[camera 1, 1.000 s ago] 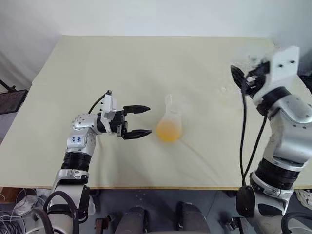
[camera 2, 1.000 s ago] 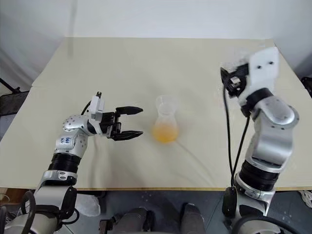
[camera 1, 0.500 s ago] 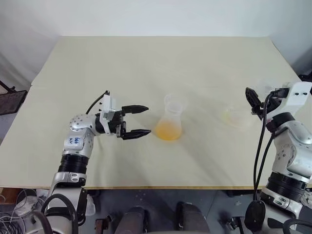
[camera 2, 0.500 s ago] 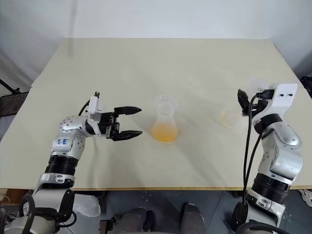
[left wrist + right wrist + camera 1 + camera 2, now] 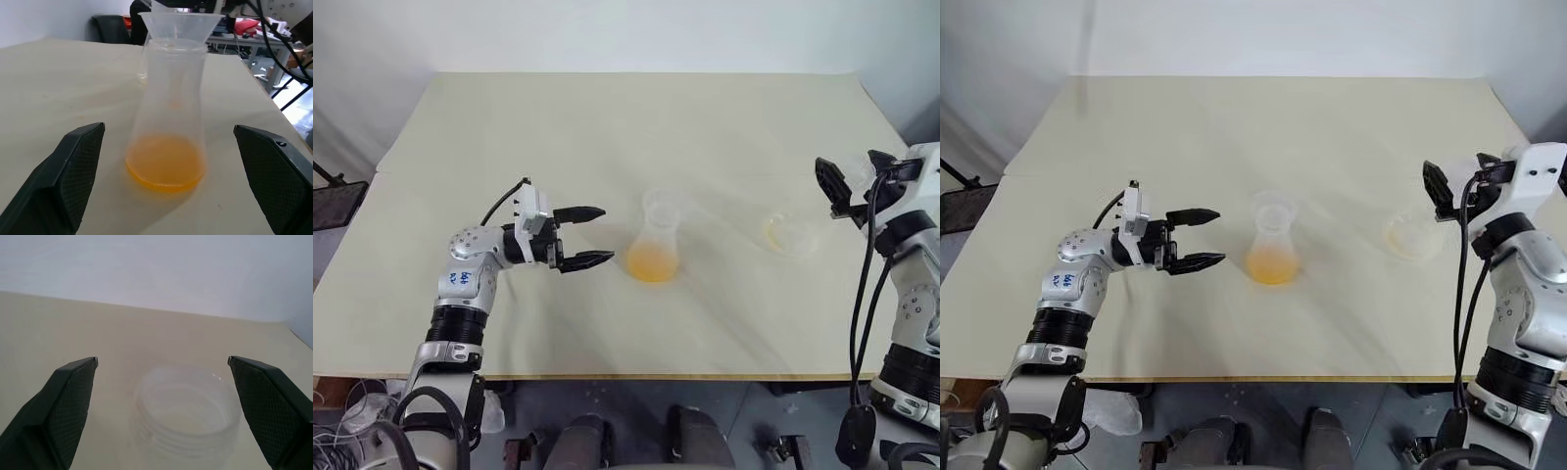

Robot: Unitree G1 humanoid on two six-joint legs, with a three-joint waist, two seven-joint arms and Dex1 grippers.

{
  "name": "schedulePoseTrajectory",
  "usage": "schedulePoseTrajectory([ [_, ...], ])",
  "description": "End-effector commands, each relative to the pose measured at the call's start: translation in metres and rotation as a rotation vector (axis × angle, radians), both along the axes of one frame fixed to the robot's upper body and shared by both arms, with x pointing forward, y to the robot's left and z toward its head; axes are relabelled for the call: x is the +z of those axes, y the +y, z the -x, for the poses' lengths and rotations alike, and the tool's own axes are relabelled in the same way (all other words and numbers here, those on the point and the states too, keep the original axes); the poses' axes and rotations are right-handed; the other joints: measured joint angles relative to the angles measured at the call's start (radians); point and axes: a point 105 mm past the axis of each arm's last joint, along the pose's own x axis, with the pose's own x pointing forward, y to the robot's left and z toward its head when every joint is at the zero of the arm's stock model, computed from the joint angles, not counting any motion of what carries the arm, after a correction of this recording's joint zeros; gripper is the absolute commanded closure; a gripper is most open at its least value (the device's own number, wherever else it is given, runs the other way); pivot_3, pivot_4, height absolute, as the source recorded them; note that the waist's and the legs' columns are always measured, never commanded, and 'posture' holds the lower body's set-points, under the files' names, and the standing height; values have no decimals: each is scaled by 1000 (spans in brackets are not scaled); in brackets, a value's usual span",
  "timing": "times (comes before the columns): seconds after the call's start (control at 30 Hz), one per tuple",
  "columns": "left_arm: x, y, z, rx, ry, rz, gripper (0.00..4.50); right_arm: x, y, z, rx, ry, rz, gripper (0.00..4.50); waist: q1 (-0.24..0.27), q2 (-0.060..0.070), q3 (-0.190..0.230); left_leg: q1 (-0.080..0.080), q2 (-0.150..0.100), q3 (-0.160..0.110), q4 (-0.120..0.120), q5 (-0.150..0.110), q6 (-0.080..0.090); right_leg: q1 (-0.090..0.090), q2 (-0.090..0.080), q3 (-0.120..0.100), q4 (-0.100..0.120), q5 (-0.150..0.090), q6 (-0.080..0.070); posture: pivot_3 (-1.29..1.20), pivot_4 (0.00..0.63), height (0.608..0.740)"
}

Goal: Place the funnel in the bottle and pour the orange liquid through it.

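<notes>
On the left side of the head-camera frame we've got the left gripper (image 5: 590,236) lying level over the table (image 5: 607,127), pointing right at the bottle, fingers spread wide with nothing in them and a small gap to the glass. Dead centre sits the bottle (image 5: 655,253), upright on the table, with the funnel (image 5: 180,22) seated in its neck; the left wrist view shows that nicely, the funnel's rim flaring out just above the neck. The orange liquid (image 5: 165,165) is a shallow pool in the bottom of the bottle. Moving right, there's a clear cup (image 5: 790,233) standing on the table, well apart from the bottle, and it looks pretty much empty to us. At the far right edge of the frame the right gripper (image 5: 1454,186) is just beside the cup, its claw wide too and gripping nothing; in its wrist view the cup sits between the two spread fingers (image 5: 68,396) but beyond them.
</notes>
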Motion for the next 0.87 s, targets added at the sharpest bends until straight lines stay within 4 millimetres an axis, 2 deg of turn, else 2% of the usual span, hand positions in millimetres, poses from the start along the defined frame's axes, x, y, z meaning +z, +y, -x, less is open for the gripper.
schedulePoseTrajectory([
  [0.03,7,1,-5,51,-39,-15,0,31,18,19,101,-99,65,30,1,0,0,0,0,0,0,0,0,0,0,0,0,0,0,0,150,740],
  [0.13,10,5,-7,85,-48,-4,0,34,39,37,237,-89,132,30,4,0,0,0,0,0,0,0,0,0,0,0,0,0,0,0,150,740],
  [0.27,12,18,3,48,-27,13,0,22,65,70,433,-23,259,30,7,0,0,-1,0,-1,0,0,0,0,0,-1,-1,0,0,0,150,740],
  [0.37,7,30,11,24,-15,-12,0,-4,86,109,657,99,328,30,12,0,0,-1,0,-1,0,0,0,1,0,-1,-2,0,0,0,150,740],
  [0.43,1,40,16,10,6,-37,0,-34,92,130,754,243,389,30,20,-1,0,0,1,-1,0,0,0,2,0,-1,-4,0,0,0,150,740],
  [0.53,-4,52,20,8,26,-60,0,-55,87,139,788,315,379,30,26,-2,1,0,1,0,1,0,1,4,0,-1,-5,0,0,0,150,740],
  [0.73,-13,63,25,40,51,-77,0,-92,59,139,730,349,404,30,29,-3,1,2,0,0,2,0,2,6,-1,0,-7,1,1,0,150,740],
  [0.87,-14,64,31,33,64,-63,0,-102,48,133,702,347,368,30,26,-3,1,1,-1,0,1,0,2,4,-1,0,-6,1,1,0,150,740],
])
